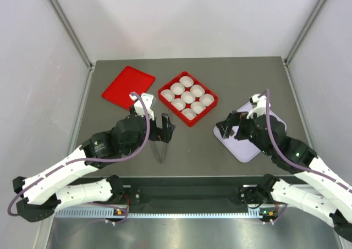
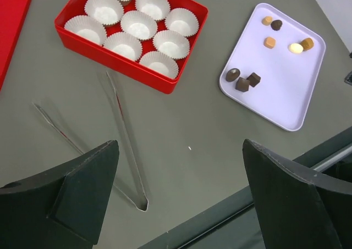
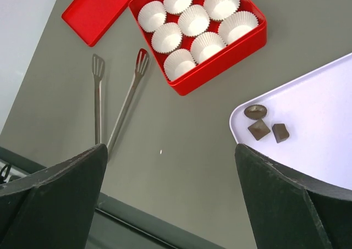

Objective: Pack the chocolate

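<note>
Top view: left gripper (image 1: 166, 129) is spread wide above the tongs (image 1: 160, 153) mid-bench, gripping nothing; right gripper (image 1: 224, 127) is just as wide and empty, hanging over the left corner of the lilac tray (image 1: 245, 150) on the bench's right side; the red box (image 1: 175, 109) of white paper cups (image 1: 188, 97) sits toward the far edge, with the red lid (image 1: 127, 87) just to its left. Left wrist view: fingers far apart, touching nothing; the chocolates (image 2: 243, 83) lie on the tray, dark ones near one corner, tan ones at the other end. Right wrist view: jaws gaping too; three dark pieces by the tray's corner.
</note>
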### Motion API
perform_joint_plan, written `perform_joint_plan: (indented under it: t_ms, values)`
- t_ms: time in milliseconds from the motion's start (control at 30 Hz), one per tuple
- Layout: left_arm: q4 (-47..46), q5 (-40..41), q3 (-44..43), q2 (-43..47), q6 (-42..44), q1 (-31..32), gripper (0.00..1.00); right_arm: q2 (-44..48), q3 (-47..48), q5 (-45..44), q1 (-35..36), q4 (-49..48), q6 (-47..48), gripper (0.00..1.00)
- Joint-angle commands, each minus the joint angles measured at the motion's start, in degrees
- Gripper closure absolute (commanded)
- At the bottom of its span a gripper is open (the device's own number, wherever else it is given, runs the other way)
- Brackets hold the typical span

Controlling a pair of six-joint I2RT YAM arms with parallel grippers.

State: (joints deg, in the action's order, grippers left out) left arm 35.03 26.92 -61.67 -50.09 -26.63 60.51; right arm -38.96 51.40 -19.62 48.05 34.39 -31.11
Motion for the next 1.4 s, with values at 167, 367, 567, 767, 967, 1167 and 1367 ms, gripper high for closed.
perform_joint_plan:
  t_ms: [167,367,567,767,967,1167,1367]
  values:
    - [6.3,7.3,-2.6,-3.6,-4.5,-1.6,0.01,-3.9,3.2,-4.6,0.6,1.2,0.7,0.00]
    - [8.7,1.6,-3.5,-4.0,-2.0,-13.4,0.01,-11.3,4.2,-4.0,0.8,-3.9,-1.6,0.00]
    - [6.4,-12.1,2.2,-1.9,-0.7,-31.0,0.01,-26.7,11.4,-10.3,4.8,-5.0,-8.6,0.05]
    - [3.6,-17.2,8.9,-6.3,-4.9,-35.1,0.08,-37.1,16.3,-7.9,7.8,-9.2,-12.0,0.12]
    - [-2.2,-18.6,14.0,-10.4,-9.2,-35.5,0.18,-38.9,12.0,-5.8,8.7,-15.3,-11.2,0.20]
    - [-8.6,-24.2,18.0,-13.8,-12.7,-37.3,0.28,-44.3,13.5,-7.1,11.4,-15.7,-15.8,0.25]
    - [-8.5,-24.5,19.1,-14.5,-14.0,-37.8,0.33,-50.3,14.7,-8.9,14.7,-18.7,-18.5,0.26]
